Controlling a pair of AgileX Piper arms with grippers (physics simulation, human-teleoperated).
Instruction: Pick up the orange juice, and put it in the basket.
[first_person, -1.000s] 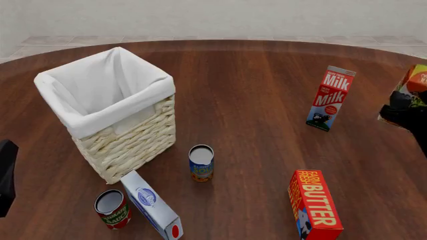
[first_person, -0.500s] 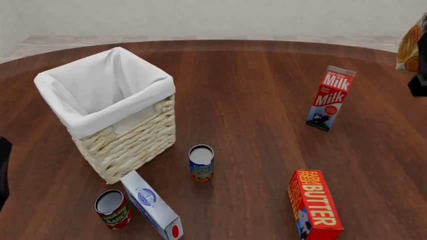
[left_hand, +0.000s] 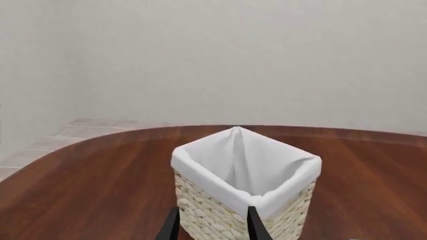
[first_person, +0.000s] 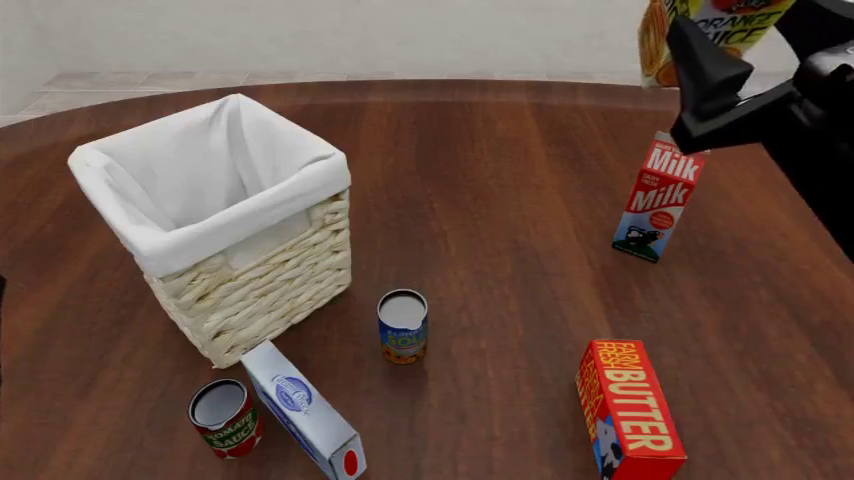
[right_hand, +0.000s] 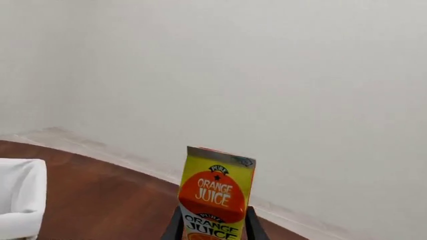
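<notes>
The orange juice (first_person: 731, 22) is a yellow carton with orange lettering, held high in the air above the table's far right, its top cut off by the front view's upper edge. My right gripper (first_person: 707, 52) is shut on it; in the right wrist view the carton (right_hand: 215, 195) stands upright between the two black fingers (right_hand: 175, 226). The basket (first_person: 254, 262), pale wicker with a white liner, stands on the left of the table, far from the carton. In the left wrist view my left gripper (left_hand: 211, 230) is open and empty, facing the basket (left_hand: 220, 220).
A Milk carton (first_person: 661, 195) stands just below the held carton. A Butter box (first_person: 627, 410) lies front right. A small can (first_person: 402, 325), a tomato sauce can (first_person: 223, 415) and a white-blue box (first_person: 304, 410) sit in front of the basket.
My right gripper has lifted the orange juice from the table's right edge and carried it up and leftward. The left arm has slid out of the front view's left edge.
</notes>
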